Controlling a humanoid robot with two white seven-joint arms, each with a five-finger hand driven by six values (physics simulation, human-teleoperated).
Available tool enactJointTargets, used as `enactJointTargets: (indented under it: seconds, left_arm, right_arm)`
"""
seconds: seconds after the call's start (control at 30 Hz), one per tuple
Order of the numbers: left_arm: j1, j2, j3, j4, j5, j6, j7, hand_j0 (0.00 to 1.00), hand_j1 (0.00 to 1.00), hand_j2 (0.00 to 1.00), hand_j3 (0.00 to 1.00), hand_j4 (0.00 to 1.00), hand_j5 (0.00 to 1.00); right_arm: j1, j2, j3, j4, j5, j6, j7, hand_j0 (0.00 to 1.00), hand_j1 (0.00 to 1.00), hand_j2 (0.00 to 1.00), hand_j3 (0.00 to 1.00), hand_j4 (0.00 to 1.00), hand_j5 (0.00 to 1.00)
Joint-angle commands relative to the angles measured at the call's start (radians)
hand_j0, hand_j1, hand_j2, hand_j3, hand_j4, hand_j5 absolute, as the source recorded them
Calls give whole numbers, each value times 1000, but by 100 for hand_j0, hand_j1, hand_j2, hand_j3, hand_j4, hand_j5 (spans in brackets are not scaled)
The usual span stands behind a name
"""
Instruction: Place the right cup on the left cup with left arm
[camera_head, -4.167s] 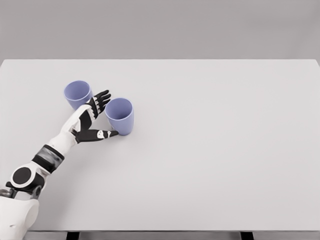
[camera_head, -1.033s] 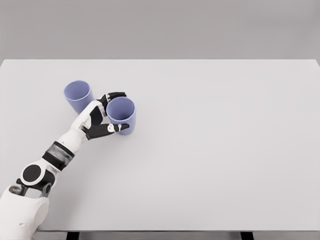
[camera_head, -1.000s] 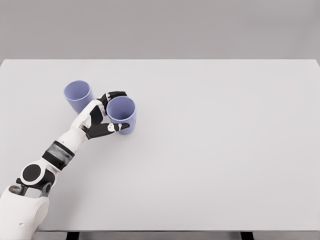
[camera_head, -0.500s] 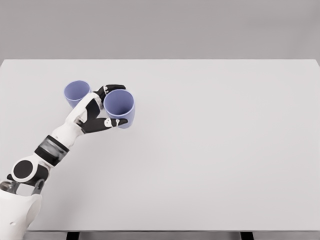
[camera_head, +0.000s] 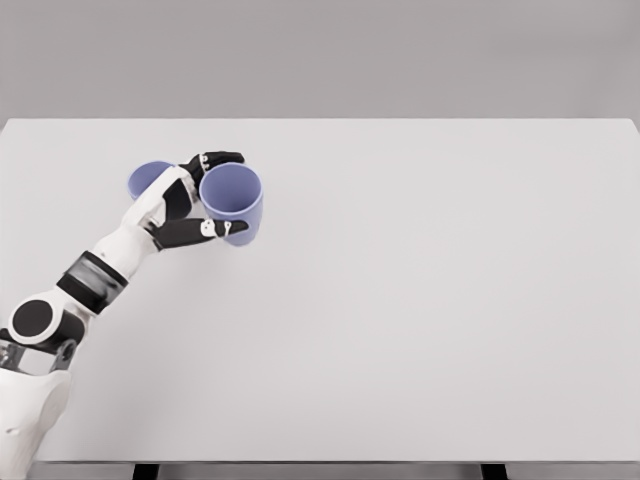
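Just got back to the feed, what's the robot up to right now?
The left hand is shut on the right cup, with fingers wrapped behind its rim and the thumb across its front. That purple cup is open side up and appears raised off the white table, right beside the left cup, which stands on the table partly hidden behind the hand. The cup is not yet over the left cup, so the stacking remains to be done. The right arm is out of view.

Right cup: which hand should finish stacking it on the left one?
Left. The left hand is already closed around the right cup, and the left cup sits just beyond that hand. No right arm appears in the head view.
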Motion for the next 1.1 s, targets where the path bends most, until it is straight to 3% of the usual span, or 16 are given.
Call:
enactJointTargets:
  seconds: [0.0,0.33,1.07]
  left_arm:
    - [0,1,6,-8,5,19,0,75,75,75,75,75,75]
    - [-37,3,70,-9,5,70,0,75,75,75,75,75,75]
    - [-104,38,130,-11,30,138,0,75,75,75,75,75,75]
  right_arm:
    - [0,0,0,0,0,0,0,100,100,100,100,100,100]
    - [0,0,0,0,0,0,0,100,100,100,100,100,100]
    - [0,0,0,0,0,0,0,100,100,100,100,100,100]
